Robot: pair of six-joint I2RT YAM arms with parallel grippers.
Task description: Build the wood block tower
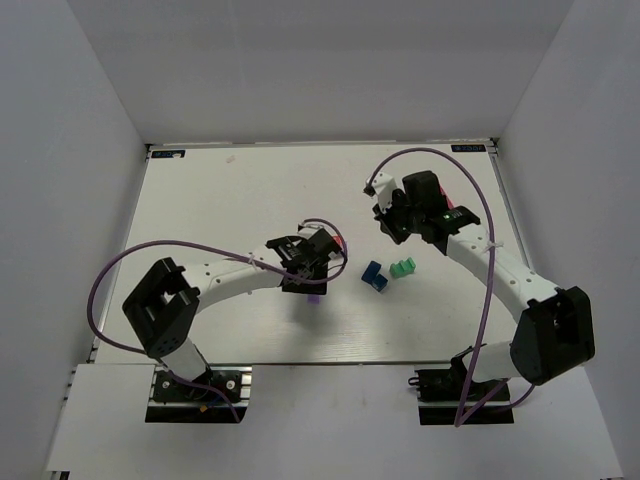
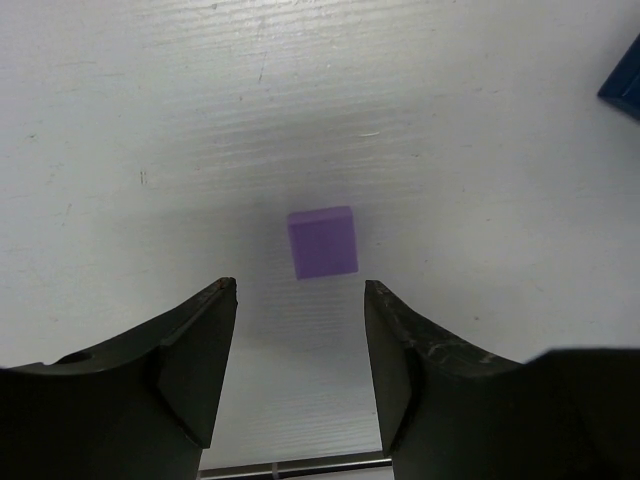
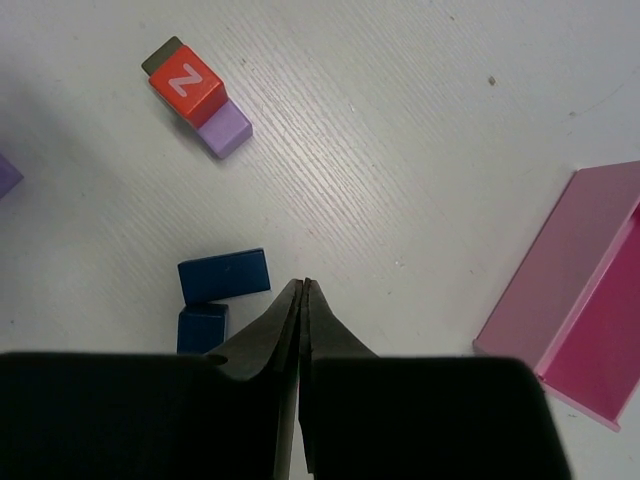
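Observation:
A lilac cube lies on the white table just ahead of my left gripper, which is open and empty with the cube beyond its tips; the cube also shows in the top view below the left gripper. A dark grey, a red "N" and a lilac block touch in a line; I cannot tell if they stand as a tower. In the top view red peeks past the left gripper. My right gripper is shut and empty above the table beside two blue blocks.
A pink tray sits to the right of the right gripper. A green block lies next to the blue blocks. White walls enclose the table on three sides.

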